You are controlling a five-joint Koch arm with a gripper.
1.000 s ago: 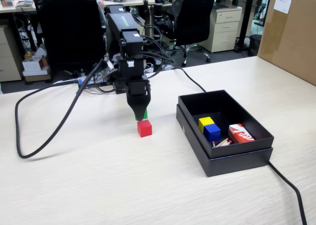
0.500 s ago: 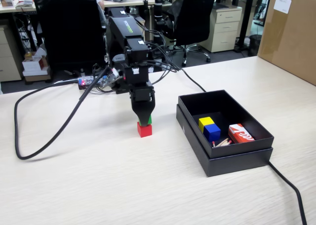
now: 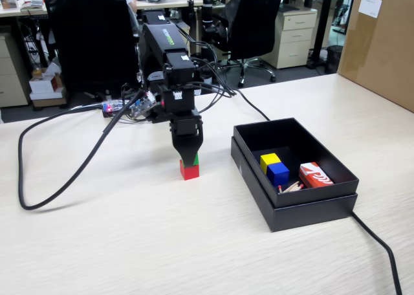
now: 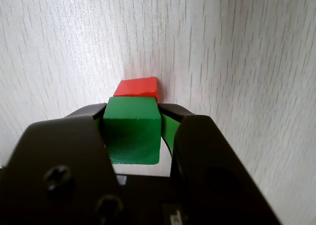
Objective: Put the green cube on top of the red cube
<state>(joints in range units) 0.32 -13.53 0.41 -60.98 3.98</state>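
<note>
Jaws fill the bottom of the wrist view, two black plates closed against the left and right faces of the green cube [image 4: 132, 131], so the gripper [image 4: 132, 111] is clamped on it with only the cube's width between the plates. That cube is matte, bright green and plain, with crisp edges; its top face and the face toward the camera both show, the nearer face slightly darker. A strip of green finger pad [image 4: 169, 129] shows just right of it, against the inside of the right jaw.

Just beyond the jaw tips, and partly hidden behind the held cube's top edge, lies the red cube [image 4: 138, 87], matte and plain. Only a wedge of it shows in the wrist view, so whether the two cubes touch cannot be told from there.

In the fixed view the gripper [image 3: 189, 158] points straight down, with the green cube [image 3: 195, 159] as a sliver between the tips and the red cube [image 3: 189, 171] directly under them on the pale wooden table [image 3: 129, 243]. The green one appears to sit right on top of the red one.

Well to the right of the jaws in that view stands a black box [image 3: 291, 204], holding a yellow cube [image 3: 269, 159], a blue cube [image 3: 278, 172] and a red-and-white printed box [image 3: 315, 174].
</note>
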